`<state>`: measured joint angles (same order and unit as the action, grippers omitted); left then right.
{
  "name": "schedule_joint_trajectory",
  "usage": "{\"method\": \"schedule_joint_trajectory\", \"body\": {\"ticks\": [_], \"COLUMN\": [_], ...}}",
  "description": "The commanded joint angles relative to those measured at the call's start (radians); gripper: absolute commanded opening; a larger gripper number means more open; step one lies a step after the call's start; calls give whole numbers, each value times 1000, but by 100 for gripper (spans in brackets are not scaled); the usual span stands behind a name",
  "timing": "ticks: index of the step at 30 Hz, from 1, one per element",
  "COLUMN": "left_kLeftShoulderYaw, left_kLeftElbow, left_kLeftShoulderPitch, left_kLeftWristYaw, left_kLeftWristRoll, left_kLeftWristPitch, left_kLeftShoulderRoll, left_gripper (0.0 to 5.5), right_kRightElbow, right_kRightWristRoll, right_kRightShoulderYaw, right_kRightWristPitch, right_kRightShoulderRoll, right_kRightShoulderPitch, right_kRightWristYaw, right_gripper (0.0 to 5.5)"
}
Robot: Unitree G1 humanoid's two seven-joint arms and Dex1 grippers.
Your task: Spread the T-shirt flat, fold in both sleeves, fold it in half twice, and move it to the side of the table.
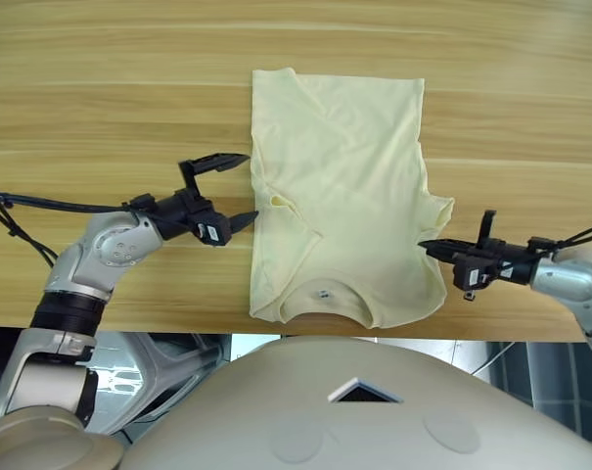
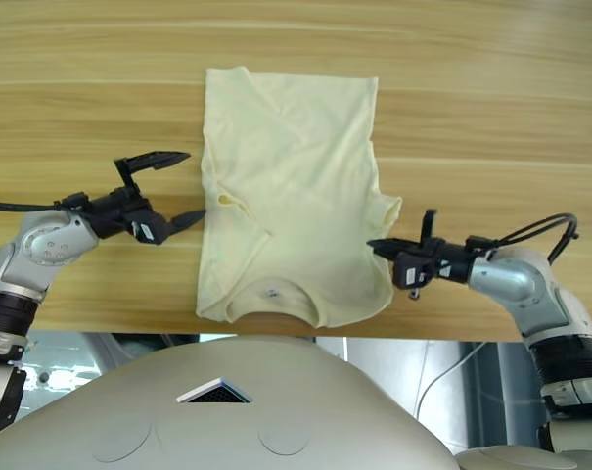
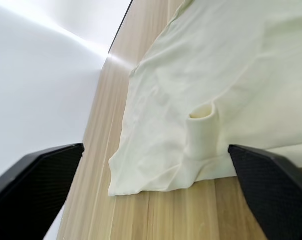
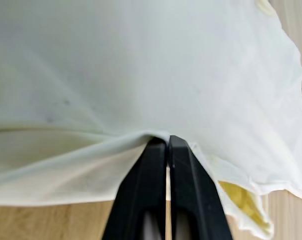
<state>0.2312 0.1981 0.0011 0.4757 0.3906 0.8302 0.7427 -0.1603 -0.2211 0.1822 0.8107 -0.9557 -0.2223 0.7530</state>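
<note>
Got a yellow T-shirt [image 1: 344, 186] at the table's [image 1: 100, 98] near edge. Seeing left gripper [image 1: 250, 186] spread wide, empty, right gripper [image 1: 425, 246] clamped onto its edge.

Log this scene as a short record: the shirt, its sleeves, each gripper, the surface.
T-shirt: pale yellow, lying on the table, collar toward the robot
left sleeve: looks folded in onto the body, cuff opening raised
right sleeve: pokes out past the shirt's right edge
left gripper: open, at the shirt's left edge, level with the left sleeve
right gripper: shut, pinching fabric at the shirt's right edge by the right sleeve
table: light wood, shirt near its front edge
</note>
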Motion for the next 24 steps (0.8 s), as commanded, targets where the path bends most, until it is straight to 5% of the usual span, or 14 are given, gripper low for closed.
{"method": "schedule_joint_trajectory", "body": {"ticks": [1, 24], "left_kLeftShoulderYaw": [12, 29], "left_kLeftElbow": [5, -6], "left_kLeftShoulderPitch": [-8, -1], "left_kLeftWristYaw": [-5, -7], "left_kLeftWristRoll": [13, 7], "left_kLeftWristPitch": [4, 0], "left_kLeftShoulderRoll": [-2, -7], "left_gripper": [540, 540], "right_kRightElbow": [40, 152], "right_kRightWristRoll": [-18, -54], "right_kRightShoulderYaw": [17, 82], "right_kRightWristPitch": [-17, -71], "right_kRightShoulderRoll": [-1, 12], "right_kRightShoulderPitch": [24, 74], "right_kRightWristYaw": [11, 35], "right_gripper": [4, 4]}}
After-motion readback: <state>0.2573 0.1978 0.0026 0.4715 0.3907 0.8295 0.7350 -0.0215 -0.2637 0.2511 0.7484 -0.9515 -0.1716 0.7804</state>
